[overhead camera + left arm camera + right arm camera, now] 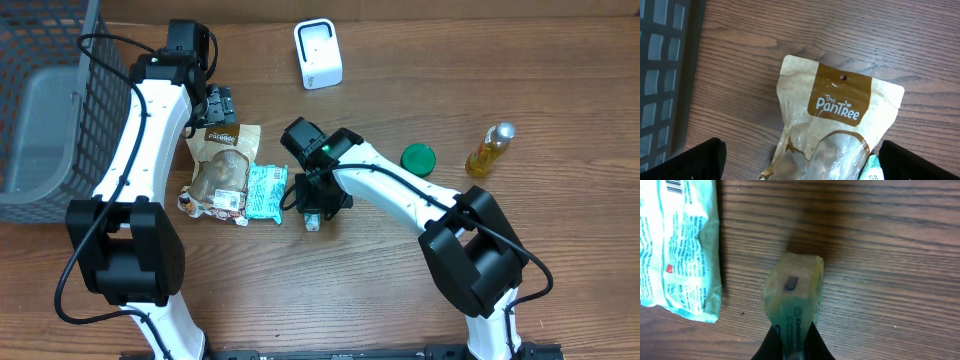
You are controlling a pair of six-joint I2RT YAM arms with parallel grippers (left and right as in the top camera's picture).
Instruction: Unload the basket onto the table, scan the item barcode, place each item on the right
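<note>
A wooden table (560, 60) fills everything I can see, its brown grain running left to right in long streaks. The light is even and falls from above, leaving soft, short shadows. At the far left corner stands a grey plastic basket (105, 70).

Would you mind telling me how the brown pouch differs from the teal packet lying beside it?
The brown pouch is larger than the teal packet. The pouch is brown paper with a clear window and a "The PanTree" label; the packet is teal with small print and a barcode. Both lie flat on the table, side by side.
</note>
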